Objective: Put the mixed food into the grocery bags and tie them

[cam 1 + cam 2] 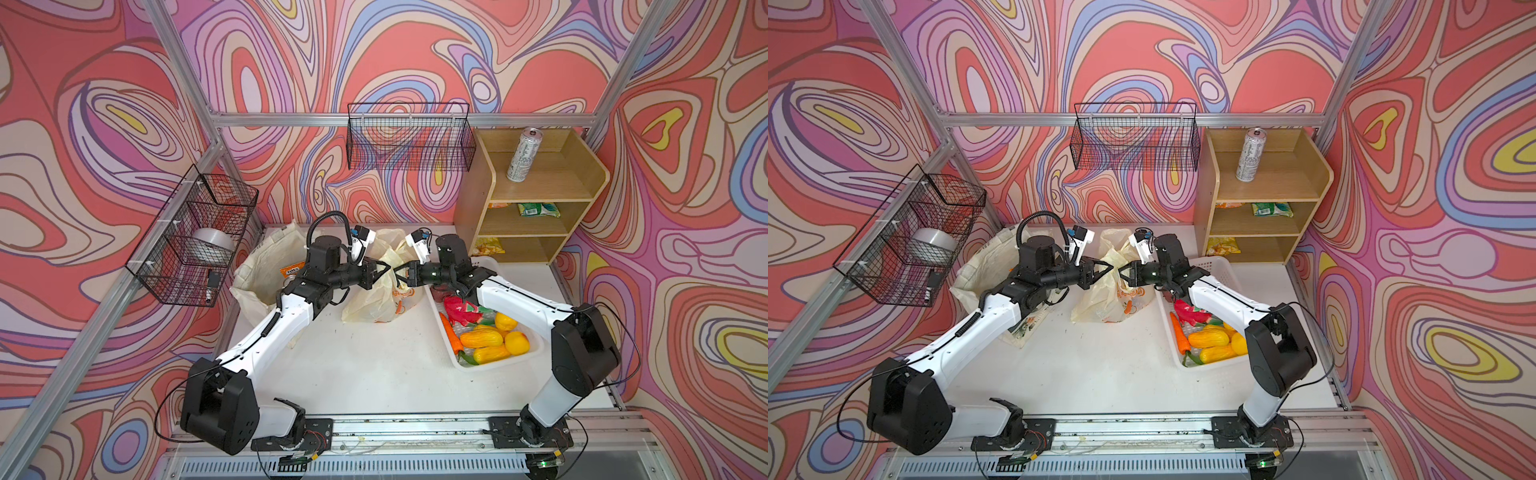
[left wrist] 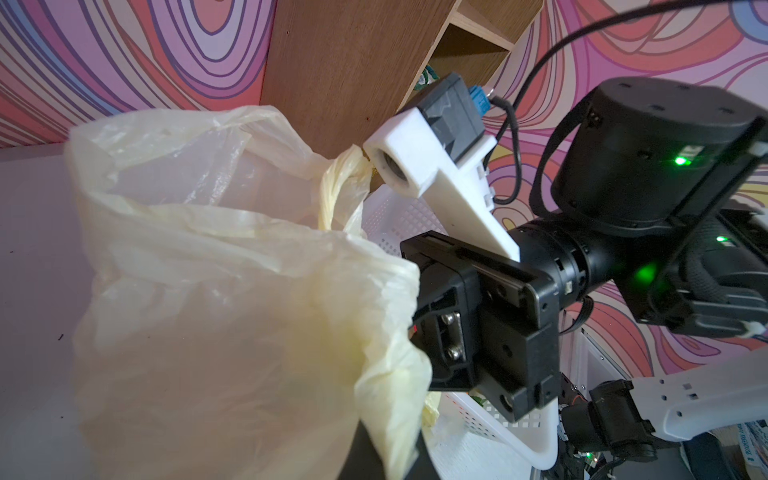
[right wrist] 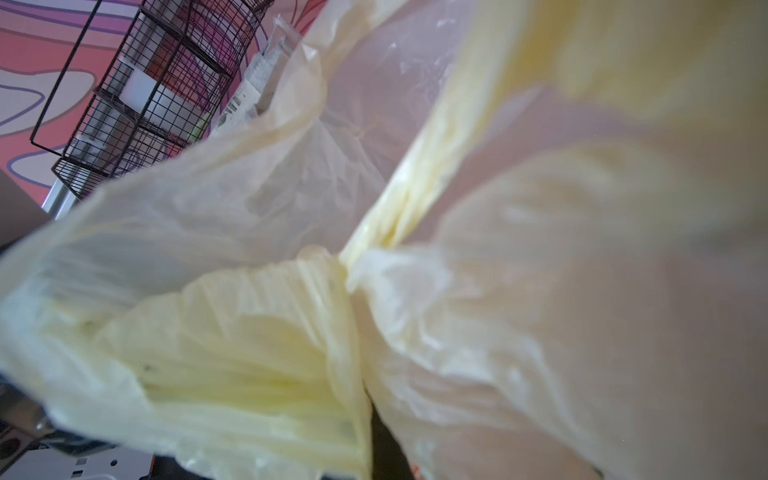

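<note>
1. At table centre, plastic bag (image 1: 374, 303) sits between tote (image 1: 259, 266) and basket (image 1: 498, 365).
2. Left gripper (image 1: 384, 271): fingers pressed together, pinching bag film at its mouth.
3. Right gripper (image 1: 400, 274): likewise closed on bag film, tips just beside the left's.
4. Toy produce (image 1: 486, 338) lies in basket; can (image 1: 524, 154) stands upright on shelf (image 1: 552, 183) top; orange packet (image 1: 291, 271) lies in tote.

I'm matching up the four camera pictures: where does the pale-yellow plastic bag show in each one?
In a top view: plastic bag mid-table, towards the back.
In a top view: the same spot.
Left wrist: close up, filling much of the picture.
Right wrist: closer still, covering nearly all of it.
Shared landmark: the wooden shelf, in both top views and left wrist; absent from right wrist.
</note>
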Controlling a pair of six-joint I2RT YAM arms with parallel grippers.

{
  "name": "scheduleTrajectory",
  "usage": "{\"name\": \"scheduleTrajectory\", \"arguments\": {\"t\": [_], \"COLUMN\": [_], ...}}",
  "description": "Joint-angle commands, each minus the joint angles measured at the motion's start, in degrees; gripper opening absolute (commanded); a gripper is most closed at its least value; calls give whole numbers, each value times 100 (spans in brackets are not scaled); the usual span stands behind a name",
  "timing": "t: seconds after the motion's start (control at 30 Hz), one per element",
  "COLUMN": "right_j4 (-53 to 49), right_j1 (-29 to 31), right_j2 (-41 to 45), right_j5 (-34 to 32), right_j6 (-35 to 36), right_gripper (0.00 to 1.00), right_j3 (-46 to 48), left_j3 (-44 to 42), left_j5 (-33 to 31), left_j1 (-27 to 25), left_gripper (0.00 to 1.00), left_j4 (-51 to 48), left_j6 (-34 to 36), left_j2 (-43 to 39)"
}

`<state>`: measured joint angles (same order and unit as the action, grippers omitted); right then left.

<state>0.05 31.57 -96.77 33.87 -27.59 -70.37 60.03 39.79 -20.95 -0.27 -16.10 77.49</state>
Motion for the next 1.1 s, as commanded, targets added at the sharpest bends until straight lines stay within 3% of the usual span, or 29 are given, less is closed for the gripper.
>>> {"name": "scheduleTrajectory", "arguments": {"t": [0.0, 0.1, 0.17, 0.63, 0.73, 0.87, 0.97, 1.07], "right_j4": [16, 42, 63, 268, 294, 268, 152, -82], "right_j1": [-11, -7, -2, 41, 51, 52, 52, -163], "right_j2": [-44, -44, -52, -235, -263, -254, -222, 184], "right_j5": [5, 4, 4, 66, 64, 19, 23, 9], "right_j6": [-61, -75, -88, -140, -133, -74, -19, -118], "right_gripper": [0, 0, 0, 0, 0, 0, 0, 50], "right_j3": [-56, -71, -68, 14, 22, 47, 41, 206], "left_j3": [197, 254, 314, 597, 627, 814, 720, 348], "left_j5": [414, 609, 720, 141, 66, 157, 35, -411], "left_j1": [32, 35, 30, 16, -4, -73, -102, -122], "left_gripper": [26, 43, 49, 57, 46, 4, 0, 0], "left_j4": [77, -287, -559, -129, 81, -16, 153, 582], "left_j6": [63, 269, 414, 45, -75, -37, -95, -201], "left_j2": [-2, 1, 28, 574, 698, 925, 937, 560]}}
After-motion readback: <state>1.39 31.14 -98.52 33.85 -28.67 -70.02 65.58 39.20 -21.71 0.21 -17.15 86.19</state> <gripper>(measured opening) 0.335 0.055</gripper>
